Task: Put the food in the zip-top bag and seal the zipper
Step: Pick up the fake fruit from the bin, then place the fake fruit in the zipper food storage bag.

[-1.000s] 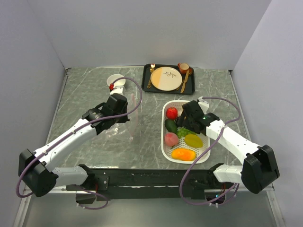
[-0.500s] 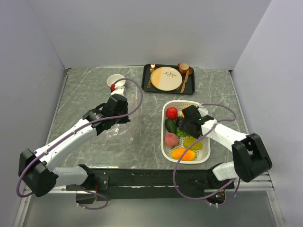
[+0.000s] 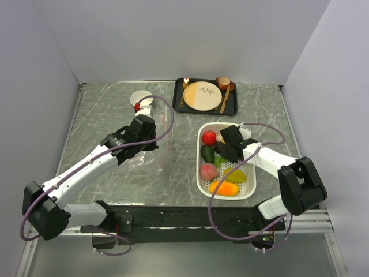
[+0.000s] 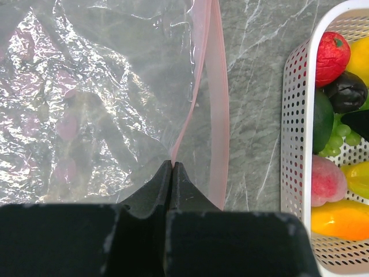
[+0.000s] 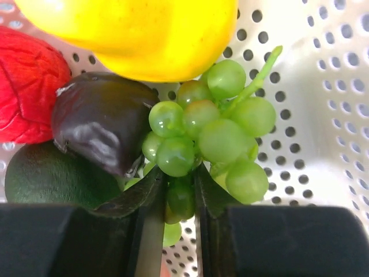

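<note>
Two grips: left jaws clench the zipper (image 4: 219, 115); right jaws pinch green grapes (image 5: 219, 138); zip-top bag (image 4: 86, 104) mouth at their nine o'clock, axis twelve-to-six.

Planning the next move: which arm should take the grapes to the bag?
Right. The right gripper pinches the grapes in the basket; the left gripper is shut on the zipper of the bag, holding it.

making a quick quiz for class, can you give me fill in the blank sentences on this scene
The left gripper pinches the clear crinkly plastic bag's pale ___ zipper strip.
The right gripper grips green toy ___.
The red toy tomato lies in the white perforated plastic ___.
Missing: pink; grapes; basket.
</note>
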Robot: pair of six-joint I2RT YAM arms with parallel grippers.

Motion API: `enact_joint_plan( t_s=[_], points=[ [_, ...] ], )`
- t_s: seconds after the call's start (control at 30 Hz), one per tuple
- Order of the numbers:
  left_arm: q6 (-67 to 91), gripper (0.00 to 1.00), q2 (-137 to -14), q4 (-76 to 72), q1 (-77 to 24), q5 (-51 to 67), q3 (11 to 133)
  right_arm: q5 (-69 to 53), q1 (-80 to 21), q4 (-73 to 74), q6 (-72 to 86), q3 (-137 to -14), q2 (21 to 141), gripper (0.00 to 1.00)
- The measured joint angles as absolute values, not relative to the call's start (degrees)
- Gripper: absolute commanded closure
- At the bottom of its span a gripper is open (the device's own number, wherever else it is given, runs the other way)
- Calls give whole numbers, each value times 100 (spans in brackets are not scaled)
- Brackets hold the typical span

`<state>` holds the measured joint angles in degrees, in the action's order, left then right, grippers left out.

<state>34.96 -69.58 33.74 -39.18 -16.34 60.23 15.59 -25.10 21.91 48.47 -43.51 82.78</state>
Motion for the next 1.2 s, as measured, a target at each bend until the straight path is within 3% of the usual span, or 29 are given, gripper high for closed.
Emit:
enact_joint_plan(
  t_s=[0.5,1.2],
  points=[
    [3496,99,-6976,3363,-3918,-1632,6023,1166,-2635,2366,4141,-4364,5929,74],
    [3448,99,-7306,3059,-3994,-967,6023,-607,-4392,834,3507,-5463,7618,72]
  ],
)
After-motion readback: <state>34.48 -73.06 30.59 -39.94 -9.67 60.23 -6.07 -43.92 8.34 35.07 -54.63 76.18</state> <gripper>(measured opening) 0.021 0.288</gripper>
